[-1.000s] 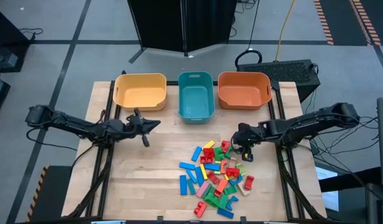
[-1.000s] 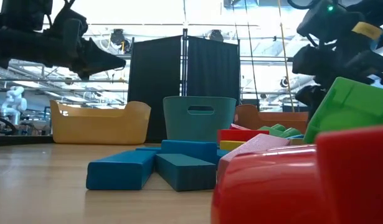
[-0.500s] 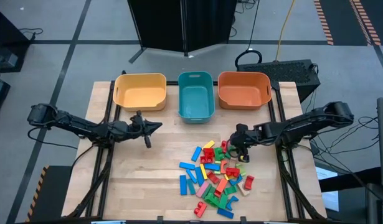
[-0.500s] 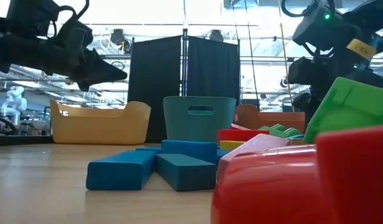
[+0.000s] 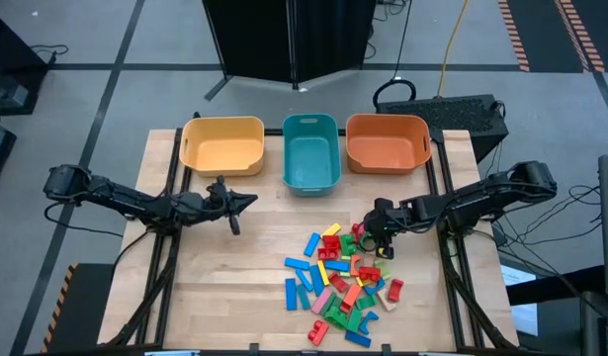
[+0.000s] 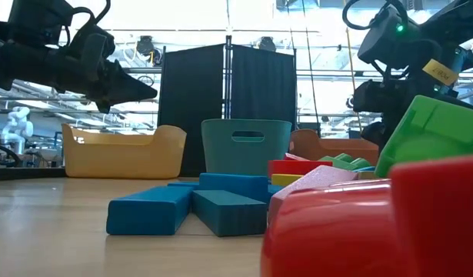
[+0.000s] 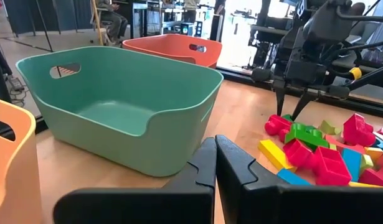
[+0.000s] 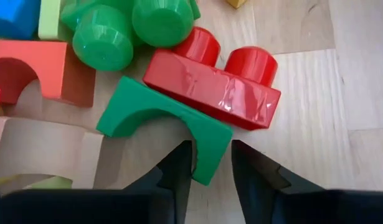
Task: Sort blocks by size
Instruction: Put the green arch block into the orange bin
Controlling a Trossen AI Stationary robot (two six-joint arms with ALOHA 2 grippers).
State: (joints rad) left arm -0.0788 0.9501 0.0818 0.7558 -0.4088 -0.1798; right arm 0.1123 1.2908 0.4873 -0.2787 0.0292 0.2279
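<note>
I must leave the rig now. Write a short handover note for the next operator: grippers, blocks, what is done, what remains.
Left gripper: shut, empty, hovering over bare table in front of the yellow plastic bin.
Right gripper: down at the pile's bin-side edge, fingers either side of one leg of a green arch-shaped block, which lies against a red two-stud brick. Grip not confirmed.
Blocks: the mixed-colour pile of toy blocks lies on the wooden table's right half.
Done: nothing sorted; yellow bin, teal plastic bin and orange plastic bin look empty.
Left: sort the whole pile by size.
</note>
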